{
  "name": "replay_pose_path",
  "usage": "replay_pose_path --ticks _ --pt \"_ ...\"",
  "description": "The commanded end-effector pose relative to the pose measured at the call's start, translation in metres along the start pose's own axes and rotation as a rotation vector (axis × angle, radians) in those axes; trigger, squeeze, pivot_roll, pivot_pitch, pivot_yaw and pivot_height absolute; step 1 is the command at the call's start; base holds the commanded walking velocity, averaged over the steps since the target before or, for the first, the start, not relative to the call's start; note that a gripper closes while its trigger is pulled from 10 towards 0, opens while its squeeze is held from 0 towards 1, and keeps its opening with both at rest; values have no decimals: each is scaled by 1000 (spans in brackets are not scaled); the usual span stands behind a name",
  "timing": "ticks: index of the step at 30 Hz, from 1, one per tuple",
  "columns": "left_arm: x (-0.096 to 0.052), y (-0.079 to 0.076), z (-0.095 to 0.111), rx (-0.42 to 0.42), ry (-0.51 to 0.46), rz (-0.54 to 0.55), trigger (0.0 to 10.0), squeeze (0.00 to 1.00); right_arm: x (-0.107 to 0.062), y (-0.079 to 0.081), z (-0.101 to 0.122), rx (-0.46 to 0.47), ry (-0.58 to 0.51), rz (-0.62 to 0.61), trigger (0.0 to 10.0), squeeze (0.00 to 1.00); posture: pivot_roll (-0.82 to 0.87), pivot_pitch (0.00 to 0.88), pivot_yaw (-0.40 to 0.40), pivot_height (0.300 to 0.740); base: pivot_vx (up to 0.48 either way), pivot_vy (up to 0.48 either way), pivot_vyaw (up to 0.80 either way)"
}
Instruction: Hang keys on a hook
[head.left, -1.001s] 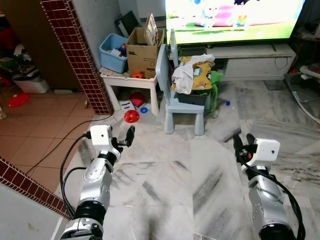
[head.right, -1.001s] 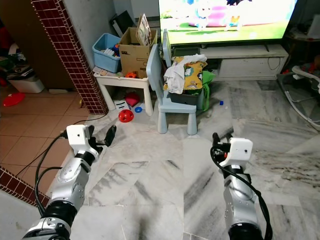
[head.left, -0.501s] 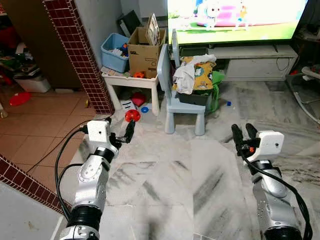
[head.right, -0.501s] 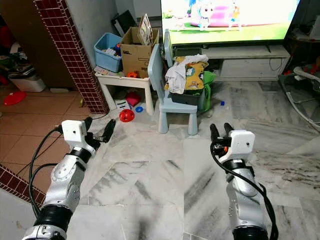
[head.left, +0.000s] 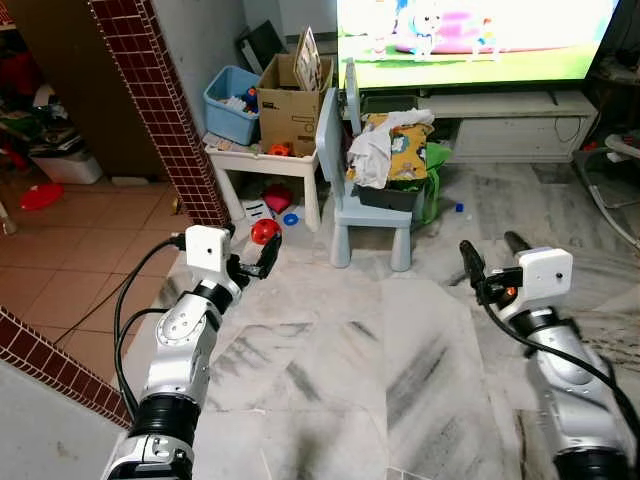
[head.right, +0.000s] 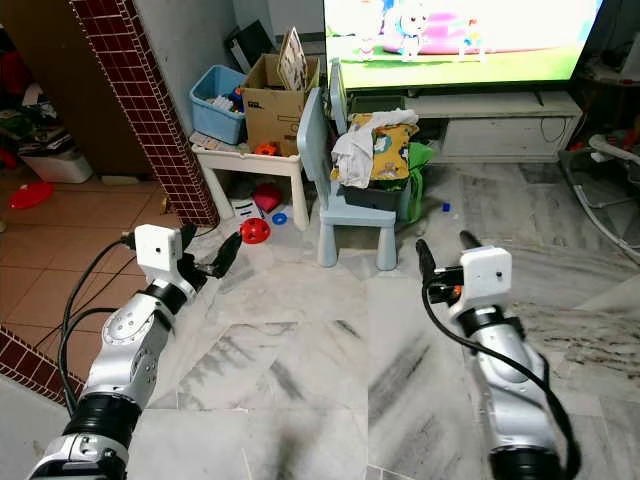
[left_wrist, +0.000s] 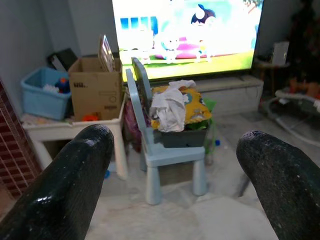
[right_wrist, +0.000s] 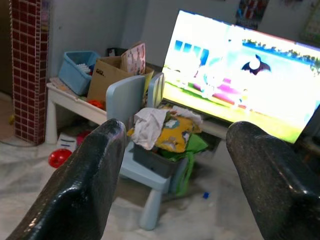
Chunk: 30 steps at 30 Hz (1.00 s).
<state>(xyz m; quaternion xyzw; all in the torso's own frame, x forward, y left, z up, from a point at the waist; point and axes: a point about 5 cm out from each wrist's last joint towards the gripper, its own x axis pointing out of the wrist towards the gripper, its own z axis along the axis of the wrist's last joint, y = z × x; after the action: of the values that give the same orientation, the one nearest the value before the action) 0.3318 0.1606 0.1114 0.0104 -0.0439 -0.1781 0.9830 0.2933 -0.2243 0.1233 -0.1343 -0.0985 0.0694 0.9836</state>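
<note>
Grippers: left gripper (head.left: 262, 257), right gripper (head.left: 489, 262) both spread, rough black fingers over veined marble floor (head.left: 340, 350); pale-blue plastic chair (head.left: 352, 190) ahead.

We see a pale blue chair (head.left: 355, 200), white bench (head.left: 262, 162), red ball (head.left: 264, 232), dark-red tiled pillar (head.left: 158, 100), grey-veined marble floor (head.left: 360, 370)

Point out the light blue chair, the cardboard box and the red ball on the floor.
light blue chair (head.left: 370, 208), left eye view, on its seat edge.
cardboard box (head.left: 285, 112), left eye view, on its front face.
red ball (head.right: 252, 231), right eye view, on its middle.
</note>
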Motion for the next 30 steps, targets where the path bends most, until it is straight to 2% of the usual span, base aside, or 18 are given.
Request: replay_pose_path --ticks 1,2,3,4,5,6,7,8,12,14,17,22,26,30 --pt "-3 1 -5 57 22 -12 10000 0 1 4 1 96 -6 -6 10000 0 -120 0 73 740 0 0 0" --pt "-5 1 -6 56 29 -8 10000 0 1 0 -1 322 9 -87 10000 0 -119 0 71 740 0 0 0" --pt "-5 4 -7 18 33 15 10000 0 1 -2 -2 404 15 -117 10000 0 -120 0 71 740 0 0 0" --pt "-4 6 -6 -14 34 38 10000 0 0 -2 -3 410 24 -118 10000 0 -120 0 71 740 0 0 0" --pt "-4 8 -5 -38 33 58 10000 0 -1 1 -3 362 31 -103 10000 0 -120 0 71 740 0 0 0" --pt "-4 8 -5 -38 33 58 10000 0 -1 1 -3 362 31 -103 10000 0 -120 0 71 740 0 0 0" --pt "-3 8 -5 -95 26 90 10000 0 -3 7 -7 289 47 -74 10000 0 -119 0 72 740 0 0 0" --pt "-4 8 -5 -124 20 107 10000 0 -5 10 -10 282 59 -77 10000 0 -117 0 73 740 0 0 0" --pt "-9 4 -9 -123 22 115 10000 0 -7 14 -12 289 60 -93 10000 0 -114 0 75 740 0 0 0" --pt "-13 2 -12 -147 27 125 10000 0 -9 16 -12 292 58 -103 10000 0 -112 0 77 740 0 0 0" --pt "-15 2 -11 -125 20 132 10000 0 -10 16 -10 308 64 -102 10000 0 -110 0 78 740 0 0 0" --pt "-18 4 -7 -124 14 147 10000 0 -13 17 -9 291 66 -120 10000 0 -102 0 77 740 0 0 0" --pt "-19 6 -8 -131 20 167 10000 0 -12 22 -11 236 76 -137 10000 0 -97 0 75 740 0 0 0" --pt "-25 3 -14 -143 43 180 10000 0 -14 27 -11 253 89 -168 10000 0 -94 0 76 740 0 0 716"
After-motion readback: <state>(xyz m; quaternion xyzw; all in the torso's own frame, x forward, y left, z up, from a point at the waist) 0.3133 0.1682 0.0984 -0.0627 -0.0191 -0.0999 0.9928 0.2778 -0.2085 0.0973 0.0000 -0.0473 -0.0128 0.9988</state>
